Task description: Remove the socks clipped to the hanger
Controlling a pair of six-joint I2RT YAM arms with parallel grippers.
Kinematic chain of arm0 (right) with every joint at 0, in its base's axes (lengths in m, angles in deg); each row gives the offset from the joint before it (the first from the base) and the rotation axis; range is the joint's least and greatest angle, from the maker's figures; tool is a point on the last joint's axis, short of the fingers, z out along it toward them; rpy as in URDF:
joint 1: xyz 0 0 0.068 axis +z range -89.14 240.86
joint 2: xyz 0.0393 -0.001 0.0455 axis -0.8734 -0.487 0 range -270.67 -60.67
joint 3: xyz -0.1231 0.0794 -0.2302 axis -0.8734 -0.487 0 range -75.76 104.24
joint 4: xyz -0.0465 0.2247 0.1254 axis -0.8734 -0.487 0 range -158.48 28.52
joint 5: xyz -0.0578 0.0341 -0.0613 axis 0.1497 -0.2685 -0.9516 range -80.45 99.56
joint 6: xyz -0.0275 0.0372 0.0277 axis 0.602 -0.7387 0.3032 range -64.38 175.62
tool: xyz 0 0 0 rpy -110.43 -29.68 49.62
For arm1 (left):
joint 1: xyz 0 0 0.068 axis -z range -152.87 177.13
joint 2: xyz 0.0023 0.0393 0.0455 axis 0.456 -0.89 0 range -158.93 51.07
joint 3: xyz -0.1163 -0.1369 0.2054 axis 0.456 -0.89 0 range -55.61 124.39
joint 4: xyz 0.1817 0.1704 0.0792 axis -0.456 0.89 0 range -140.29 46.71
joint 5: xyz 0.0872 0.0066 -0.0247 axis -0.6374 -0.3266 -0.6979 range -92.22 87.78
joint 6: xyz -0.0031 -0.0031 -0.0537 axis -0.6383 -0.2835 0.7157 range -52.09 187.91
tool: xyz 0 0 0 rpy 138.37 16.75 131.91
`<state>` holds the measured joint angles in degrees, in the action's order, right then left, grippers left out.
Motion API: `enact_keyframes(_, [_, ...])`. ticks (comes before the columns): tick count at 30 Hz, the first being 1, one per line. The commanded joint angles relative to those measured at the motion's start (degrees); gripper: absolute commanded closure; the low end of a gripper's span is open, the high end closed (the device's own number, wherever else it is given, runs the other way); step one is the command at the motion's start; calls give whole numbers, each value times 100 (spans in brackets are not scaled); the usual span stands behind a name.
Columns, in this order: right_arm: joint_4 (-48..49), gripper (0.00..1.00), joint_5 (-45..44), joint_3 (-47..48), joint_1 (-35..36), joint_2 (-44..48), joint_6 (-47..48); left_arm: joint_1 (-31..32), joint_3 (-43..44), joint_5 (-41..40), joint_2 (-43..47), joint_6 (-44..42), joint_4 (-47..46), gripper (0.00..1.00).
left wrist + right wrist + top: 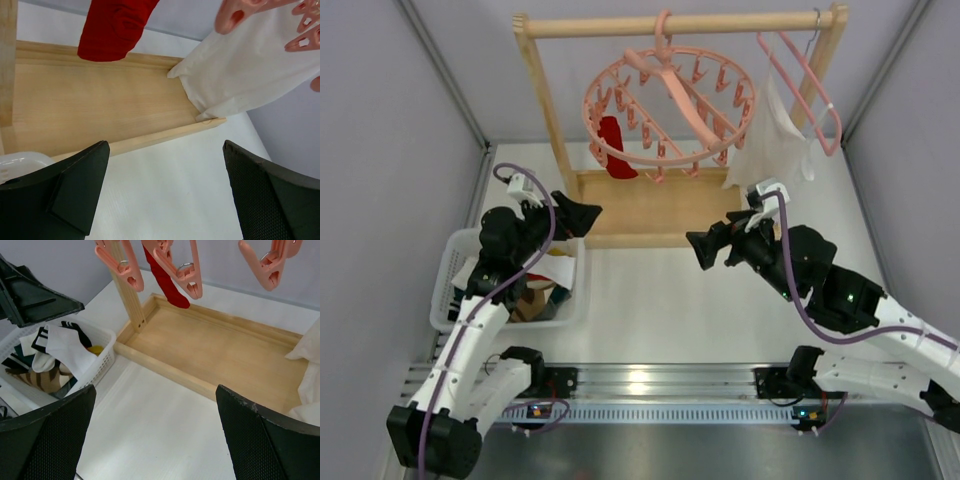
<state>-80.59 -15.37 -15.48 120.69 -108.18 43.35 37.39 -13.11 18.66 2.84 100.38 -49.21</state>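
Observation:
The round pink hanger [682,98] hangs by its hook from the wooden rack's top bar. One red sock [614,147] is still clipped at its left side; it also shows in the left wrist view [113,28] and the right wrist view [165,281]. Empty pink clips [183,271] dangle round the ring. My left gripper [584,214] is open and empty, below and left of the red sock [165,150]. My right gripper [704,249] is open and empty over the table in front of the rack's base [156,390].
A white basket [440,300] at the left holds removed socks, among them a white one with black stripes [65,346]. A large white garment [766,140] hangs on a plain pink coat hanger [812,88] at the right. The wooden rack base [650,208] lies behind the grippers.

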Motion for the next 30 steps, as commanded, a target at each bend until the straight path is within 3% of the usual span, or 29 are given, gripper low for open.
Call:
enact_keyframes(1, [636, 0, 295, -321, -7, 136, -222, 98, -14, 329, 24, 137, -952, 1])
enact_keyframes(6, [1031, 1, 515, -656, -68, -197, -416, 116, -286, -250, 436, 234, -628, 1])
enact_keyframes(11, [1778, 0, 1402, -964, -525, -636, -653, 116, 29, -1049, 639, -46, 908, 1])
enact_keyframes(17, [3269, 1, 1245, -1368, -780, -1225, -505, 116, 819, -2218, 666, -337, 2492, 1])
enact_keyframes(20, [4586, 1, 1402, -1781, -885, -1577, -232, 116, 1154, -2343, 657, -512, 3151, 1])
enact_keyframes(27, [5828, 1, 2648, -1238, -1570, -3254, -276, 116, 1594, -2115, 815, -1128, 3961, 1])
enact_keyframes(30, [6208, 1, 2756, -905, -1624, -3993, 5, 116, 1735, -1405, 963, -1479, 4093, 2])
